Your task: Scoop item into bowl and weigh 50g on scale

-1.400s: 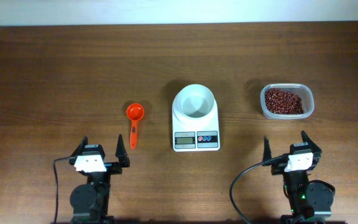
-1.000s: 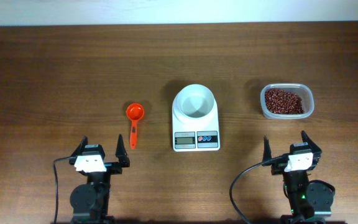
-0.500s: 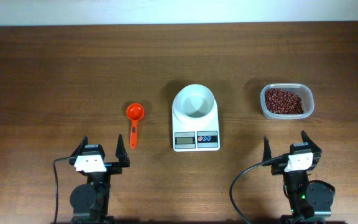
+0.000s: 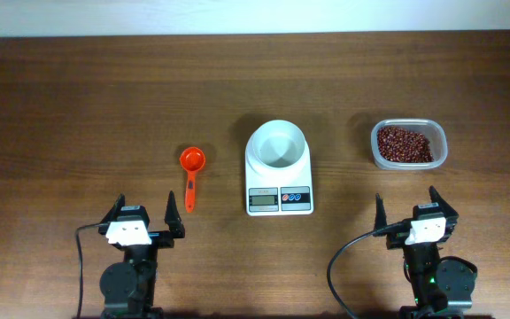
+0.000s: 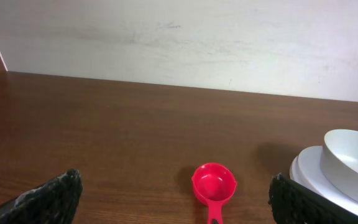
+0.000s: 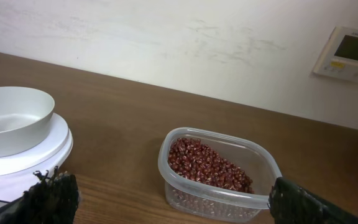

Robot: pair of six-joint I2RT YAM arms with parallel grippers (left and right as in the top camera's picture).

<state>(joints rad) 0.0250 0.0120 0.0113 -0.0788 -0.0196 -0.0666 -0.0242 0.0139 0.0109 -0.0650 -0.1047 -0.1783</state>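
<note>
You are holding the left tool (image 4: 146,206) and the right tool (image 4: 405,202) low at the frame's bottom edge, both pointing up-frame, fingers spread apart and empty. The bowl (image 4: 277,146) is sitting on the scale (image 4: 280,200) at centre, and the beans (image 4: 405,143) are lying in the clear tub (image 4: 441,151) at right.

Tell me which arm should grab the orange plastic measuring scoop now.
Left. The orange plastic measuring scoop lies just ahead of the open left gripper, handle toward it; the right gripper sits to the right of the white rectangular scale.
</note>
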